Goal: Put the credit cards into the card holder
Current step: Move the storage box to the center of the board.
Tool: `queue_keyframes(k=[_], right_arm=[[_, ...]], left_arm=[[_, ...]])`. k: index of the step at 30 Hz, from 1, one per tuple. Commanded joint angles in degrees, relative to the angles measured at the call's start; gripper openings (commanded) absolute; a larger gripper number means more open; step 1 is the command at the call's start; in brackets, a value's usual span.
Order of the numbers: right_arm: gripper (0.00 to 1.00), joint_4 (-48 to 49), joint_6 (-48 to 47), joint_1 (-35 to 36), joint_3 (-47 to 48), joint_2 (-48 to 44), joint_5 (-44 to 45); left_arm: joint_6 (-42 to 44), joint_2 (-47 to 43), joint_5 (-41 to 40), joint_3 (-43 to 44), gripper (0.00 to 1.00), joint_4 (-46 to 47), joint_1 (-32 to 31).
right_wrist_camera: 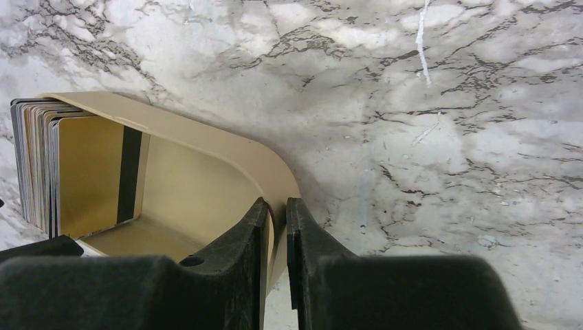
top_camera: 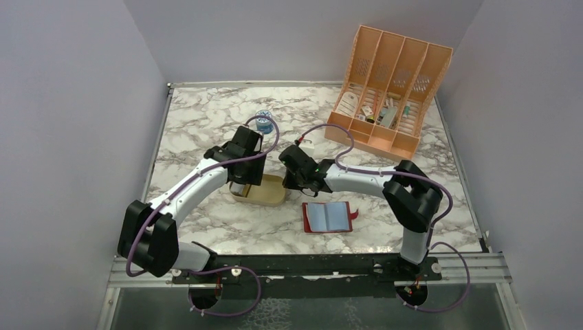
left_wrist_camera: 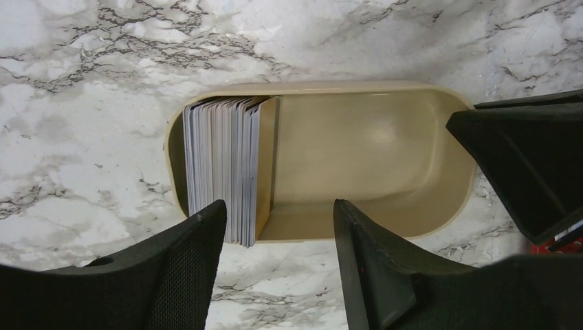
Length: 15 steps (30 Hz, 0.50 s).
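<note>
Nothing transferred: credit cards (left_wrist_camera: 220,172) stand in tray (left_wrist_camera: 344,87); card holder (top_camera: 328,217) lies open beside it; left gripper (left_wrist_camera: 278,213) spread, right gripper (right_wrist_camera: 276,206) pinching tray rim.

The desk (left_wrist_camera: 82,82) shows a smooth, faintly shiny marble pattern, the tray (left_wrist_camera: 385,137) looks like smooth semi-gloss tan plastic, the credit cards (left_wrist_camera: 220,165) like glossy plastic, and the left hand (left_wrist_camera: 276,213) like matt black plastic with a mesh-textured pad.

Credit cards (left_wrist_camera: 220,172): greyish stack on edge at one end of tan tray (left_wrist_camera: 385,88), gold front card. Card holder (top_camera: 327,217): dark red, open flat on table (top_camera: 206,117), blue pockets up.
</note>
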Motion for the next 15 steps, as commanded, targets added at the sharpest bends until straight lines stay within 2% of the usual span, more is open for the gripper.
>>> queue_keyframes(k=[1,4,7,12,15], right_arm=[[0.14,0.7,-1.5,-0.8,-1.8,-1.5,2.6],[0.18,1.0,-1.9,-0.8,-1.8,-1.6,2.0],[0.26,1.1,-2.2,-0.9,-1.5,-1.9,1.0],[0.38,-0.9,-3.9,-0.9,-0.1,-3.3,-0.5],[0.41,-2.6,-5.1,-0.9,0.3,-5.0,-0.9]], left_arm=[[-1.7,0.5,-4.6,0.5,0.61,2.4,-0.2],[0.7,0.6,-8.3,0.1,0.63,2.6,-0.2],[2.9,0.7,-10.8,-0.9,0.64,3.2,-0.3],[5.5,2.2,-8.5,-1.9,0.64,4.6,-0.3],[6.0,3.2,-8.7,-2.0,0.64,5.3,-0.3]])
